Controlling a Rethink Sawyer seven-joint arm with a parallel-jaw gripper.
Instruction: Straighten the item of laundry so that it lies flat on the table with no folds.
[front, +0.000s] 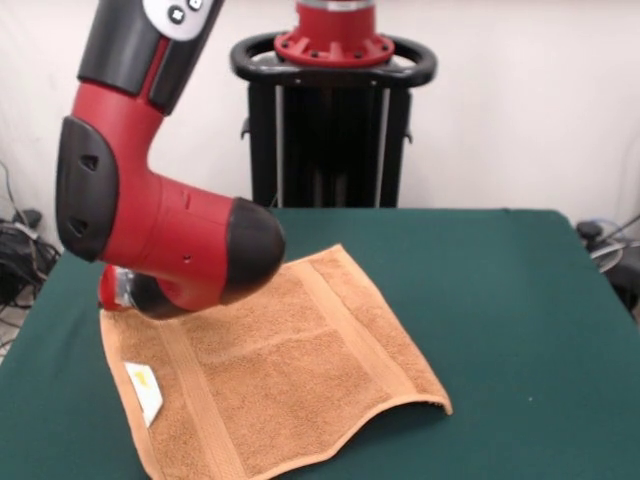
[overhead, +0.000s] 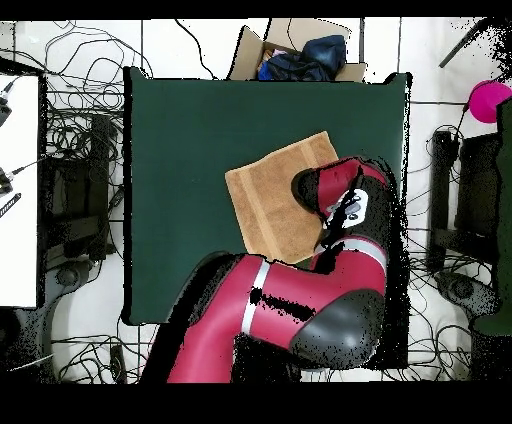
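The item of laundry (front: 280, 370), an orange-tan terry towel with woven band stripes and a small white tag (front: 143, 392), is spread on the dark green table (front: 500, 300). Its near edge waves, and the near right corner (front: 437, 403) curls up a little. The red and black arm (front: 160, 230) bends low over the towel's far left corner. Only a bit of my gripper (front: 118, 290) peeks out under the arm's wrist, at or just above that corner. Overhead, the towel (overhead: 270, 195) lies right of the table's (overhead: 190, 130) middle, partly under the arm (overhead: 340, 210).
An open cardboard box (overhead: 300, 50) holding dark blue things sits at the table's top edge in the overhead view. Cables cover the floor around the table. A white surface (overhead: 18, 190) stands at the left and a pink object (overhead: 487, 100) at the right.
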